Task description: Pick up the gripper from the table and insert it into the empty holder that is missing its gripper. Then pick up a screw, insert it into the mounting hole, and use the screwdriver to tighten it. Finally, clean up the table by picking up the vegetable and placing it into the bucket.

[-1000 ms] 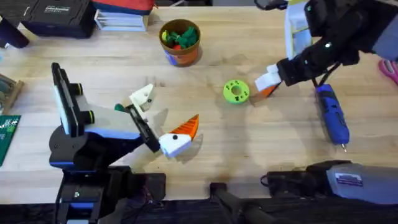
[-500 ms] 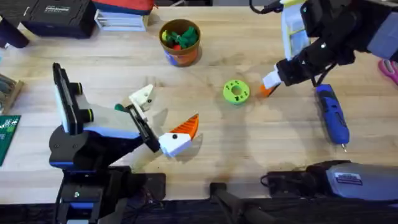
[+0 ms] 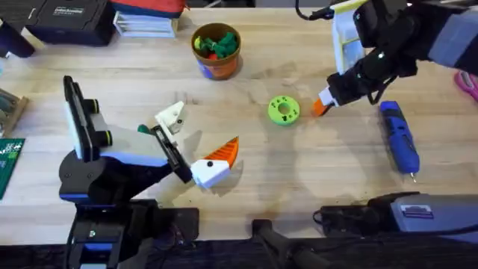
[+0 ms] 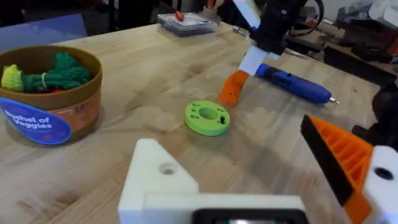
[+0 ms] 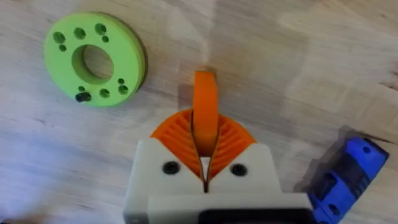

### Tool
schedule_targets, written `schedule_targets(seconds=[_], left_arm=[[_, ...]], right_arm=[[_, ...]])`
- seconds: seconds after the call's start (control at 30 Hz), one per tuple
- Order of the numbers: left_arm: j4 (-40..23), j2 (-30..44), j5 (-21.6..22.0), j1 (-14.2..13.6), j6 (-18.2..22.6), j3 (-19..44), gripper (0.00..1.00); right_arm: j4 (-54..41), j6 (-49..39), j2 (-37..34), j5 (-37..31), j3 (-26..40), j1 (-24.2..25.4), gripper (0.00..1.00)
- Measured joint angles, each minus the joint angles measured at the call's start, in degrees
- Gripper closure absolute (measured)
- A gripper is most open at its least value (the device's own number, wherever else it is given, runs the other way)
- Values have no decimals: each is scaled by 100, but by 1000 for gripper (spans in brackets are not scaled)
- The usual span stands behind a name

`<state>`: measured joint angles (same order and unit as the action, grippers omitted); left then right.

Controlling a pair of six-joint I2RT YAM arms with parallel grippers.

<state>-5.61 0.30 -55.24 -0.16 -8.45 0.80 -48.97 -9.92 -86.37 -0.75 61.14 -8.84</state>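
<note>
My right gripper is shut on the gripper, a thin orange wedge held edge-on between the orange ribbed pads. Its lower end is at or just above the tabletop, right of the lime-green disc. My left gripper rests open at the lower left, one finger being the plain white empty holder, the other orange-tipped. The blue screwdriver lies at the right. The dark teal vegetable sits beside the left arm. The bucket stands at the back.
The lime-green disc has several holes, and a small dark screw-like piece stands in one. Boxes line the far left edge. A green circuit board lies at the left edge, and a clear case farther back.
My right arm has shifted slightly to the left, its fingers turning more upright with the orange wedge still at their tips. The left arm has not moved.
</note>
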Motion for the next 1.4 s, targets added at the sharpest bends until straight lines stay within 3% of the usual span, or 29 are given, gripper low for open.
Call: schedule_targets(seconds=[0.27, 0.5, 0.6, 0.77, 0.97, 1.2, 1.4], left_arm=[[1, 1, 2, 0, -2, 0, 15], [-1, -1, 2, 0, -2, 0, 15], [-1, -1, 2, 0, -2, 0, 15], [1, -1, 15, 0, -2, 0, 15], [1, 0, 24, 0, -4, 0, 15], [1, -1, 30, 0, -4, 0, 15], [3, -1, 44, 0, -4, 0, 14]], right_arm=[[-1147, 41, 177, 17, 712, 9, 986], [-1565, 427, 1723, 218, 846, 416, 987], [-1241, 540, 2432, 812, 811, 729, 987], [668, 1155, 3067, 2427, -79, 760, 988], [3273, 2812, 2211, 4206, -1372, 33, 988], [5348, 4329, 910, 5432, -1503, -1126, 988], [6821, 5669, -172, 6365, -1503, -1432, 988]])
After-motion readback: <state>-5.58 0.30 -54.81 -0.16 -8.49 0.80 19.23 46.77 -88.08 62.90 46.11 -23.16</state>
